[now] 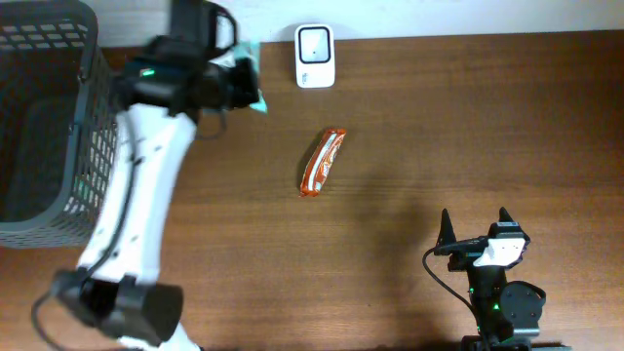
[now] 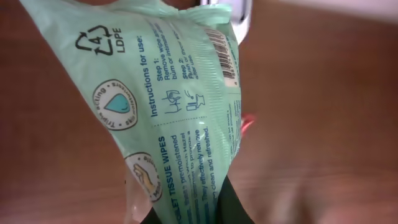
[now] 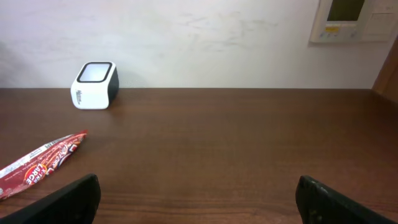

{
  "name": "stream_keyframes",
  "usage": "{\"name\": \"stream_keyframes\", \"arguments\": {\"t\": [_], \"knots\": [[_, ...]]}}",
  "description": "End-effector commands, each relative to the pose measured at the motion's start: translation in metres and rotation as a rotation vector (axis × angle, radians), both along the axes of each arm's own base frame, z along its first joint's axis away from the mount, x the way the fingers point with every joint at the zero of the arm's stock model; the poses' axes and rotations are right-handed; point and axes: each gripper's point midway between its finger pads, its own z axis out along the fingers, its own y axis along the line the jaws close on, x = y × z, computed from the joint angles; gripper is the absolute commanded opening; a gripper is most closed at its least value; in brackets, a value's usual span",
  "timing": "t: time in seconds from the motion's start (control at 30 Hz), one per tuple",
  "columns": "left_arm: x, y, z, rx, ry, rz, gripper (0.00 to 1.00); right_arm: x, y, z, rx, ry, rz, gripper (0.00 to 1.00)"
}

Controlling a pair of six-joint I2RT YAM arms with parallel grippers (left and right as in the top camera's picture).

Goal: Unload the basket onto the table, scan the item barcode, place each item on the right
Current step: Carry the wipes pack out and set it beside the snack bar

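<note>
Wipes in a green pack (image 2: pixel 174 112) are pinched between the closed-down fingers of the left gripper (image 1: pixel 232 88), apparently held off the table, just left of the white barcode scanner (image 1: pixel 314 57). A barcode (image 2: pixel 225 53) is seen near the pack's upper end. The right gripper (image 1: pixel 474 219) is spread wide, well apart from the red candy bar (image 1: pixel 323 162).

Mint-green wipes pack (image 2: pixel 180 112) fills the left wrist view, dark teal print all over, and there's the barcode (image 2: pixel 225 56), black bars on a white patch. Scanner (image 1: pixel 314 56) is white with a black-edged window. Snack wrapper (image 1: pixel 323 162) shows orange-red with white lettering. Basket (image 1: pixel 93 146) is dark grey, open grid mesh. Counter (image 1: pixel 468 127) is deep brown wood
</note>
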Motion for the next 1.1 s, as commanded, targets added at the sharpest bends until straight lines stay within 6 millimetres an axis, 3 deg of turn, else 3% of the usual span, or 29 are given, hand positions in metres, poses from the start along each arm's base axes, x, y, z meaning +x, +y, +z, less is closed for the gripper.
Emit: {"name": "stream_keyframes", "arguments": {"t": [0.0, 0.17, 0.33, 0.43, 0.53, 0.77, 0.9, 0.93, 0.97, 1.0, 1.07], "knots": [[-0.004, -0.019, -0.090, 0.134, 0.199, -0.024, 0.00, 0.000, -0.002, -0.003, 0.007, 0.003, -0.013, 0.99], [-0.017, -0.037, -0.201, 0.295, 0.419, -0.083, 0.00, 0.000, -0.002, -0.003, 0.007, 0.003, -0.013, 0.99], [-0.047, -0.074, -0.259, 0.312, 0.560, -0.187, 0.00, 0.000, -0.003, -0.003, 0.007, 0.003, -0.014, 0.99], [-0.066, -0.105, -0.264, 0.322, 0.565, -0.265, 0.00, 0.000, -0.002, -0.003, 0.007, 0.003, -0.013, 0.99], [-0.074, -0.117, -0.264, 0.331, 0.561, -0.296, 0.00, 0.000, -0.003, -0.003, 0.007, 0.003, -0.014, 0.99], [-0.049, -0.111, -0.226, 0.287, 0.526, -0.255, 0.05, 0.000, -0.002, -0.003, 0.007, 0.003, -0.013, 0.99], [-0.044, -0.108, -0.223, 0.280, 0.517, -0.246, 0.13, 0.000, -0.002, -0.003, 0.007, 0.003, -0.013, 0.98], [-0.043, -0.109, -0.223, 0.279, 0.514, -0.246, 0.20, 0.000, -0.002, -0.003, 0.007, 0.003, -0.013, 0.99], [-0.042, -0.110, -0.223, 0.276, 0.506, -0.246, 0.45, 0.000, -0.002, -0.003, 0.007, 0.003, -0.013, 0.99], [-0.041, -0.110, -0.223, 0.275, 0.503, -0.246, 0.52, 0.000, -0.002, -0.003, 0.007, 0.003, -0.013, 0.99], [-0.037, -0.108, -0.217, 0.269, 0.494, -0.239, 0.55, 0.000, -0.002, -0.003, 0.007, 0.003, -0.013, 0.99]]}}
